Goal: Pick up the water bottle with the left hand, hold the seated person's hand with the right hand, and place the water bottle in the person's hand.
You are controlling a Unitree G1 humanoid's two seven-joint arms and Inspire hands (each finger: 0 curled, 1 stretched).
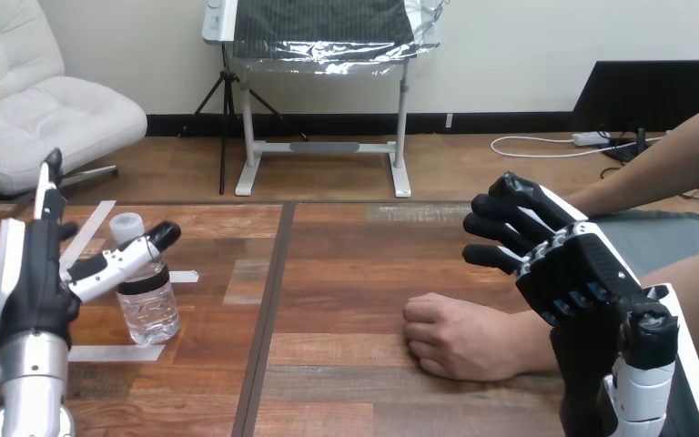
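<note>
Water bottle [148, 305] upright near left edge of desk [346, 273]. Left robot hand [32, 273] spread, thumb across bottle front, not clamped. Right robot hand [564, 273] loosely bent, empty, above wrist of person's hand [455, 339], which rests fisted on desk. Risks: thumb nudge may topple bottle; fist cannot receive it.

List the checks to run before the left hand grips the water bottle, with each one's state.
1. Water bottle upright on the table: ok.
2. Left hand beside the bottle, a finger across its front: ok.
3. Left hand closed round the bottle: not ok, fingers straight.
4. Right hand holding the person's hand: not ok, not curled round it.
5. Person's hand open to receive: not ok, a fist on the table.
</note>
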